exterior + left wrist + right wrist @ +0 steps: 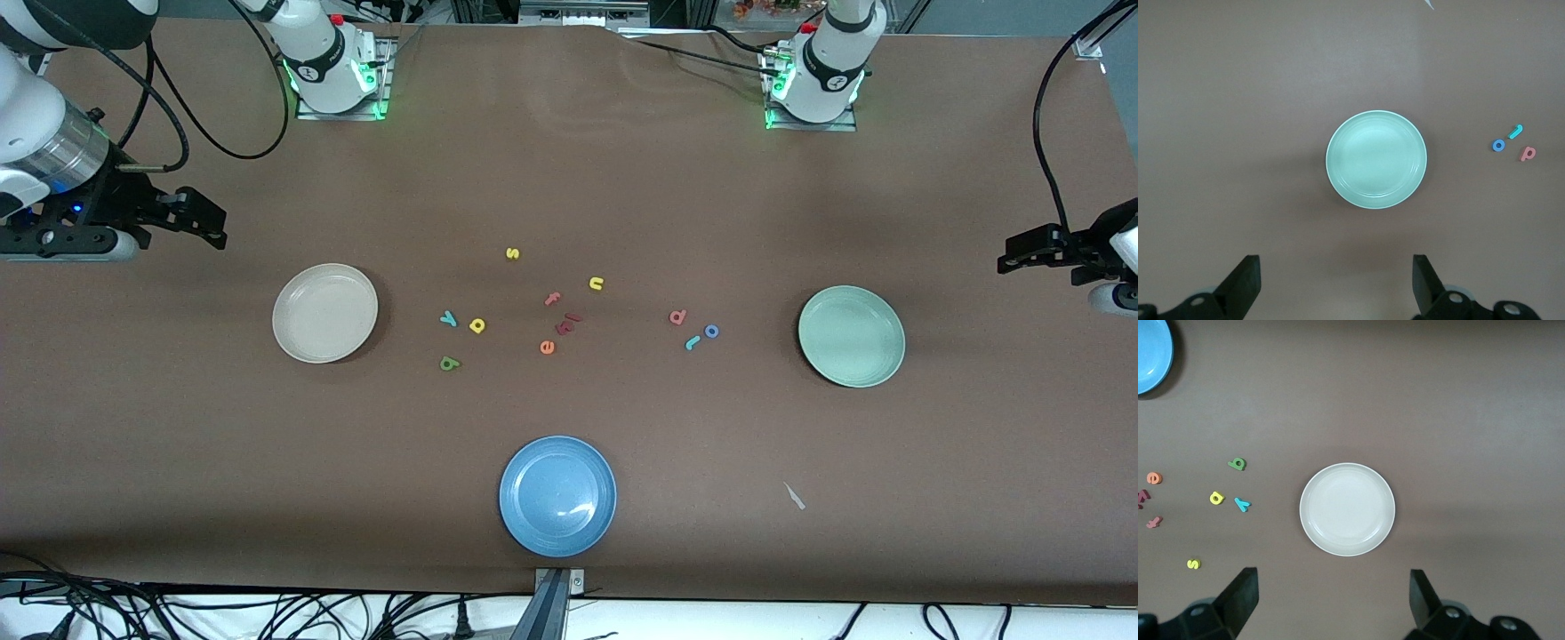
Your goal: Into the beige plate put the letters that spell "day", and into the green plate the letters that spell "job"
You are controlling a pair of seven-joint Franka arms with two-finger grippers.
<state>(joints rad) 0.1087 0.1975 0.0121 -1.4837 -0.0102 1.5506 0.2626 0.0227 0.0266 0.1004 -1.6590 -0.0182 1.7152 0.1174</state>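
Note:
The empty beige plate (324, 313) (1347, 509) lies toward the right arm's end of the table. Beside it are the teal "y" (448, 318) (1242, 504), yellow "a" (477, 325) (1217, 497) and green "d" (450, 363) (1237, 463). The empty green plate (851, 336) (1376, 160) lies toward the left arm's end, with the salmon "b" (678, 316) (1527, 154), blue "o" (711, 331) (1498, 145) and teal "j" (692, 343) (1515, 131) beside it. My right gripper (203, 218) (1333, 597) hangs open over bare table by the beige plate. My left gripper (1009, 253) (1336, 280) hangs open by the green plate.
Mid-table lie a yellow "s" (512, 253), yellow "n" (596, 284), pink "f" (552, 299), dark red pieces (567, 322) and orange "e" (547, 348). A blue plate (557, 495) sits nearest the front camera. A small white scrap (794, 496) lies nearer the camera than the green plate.

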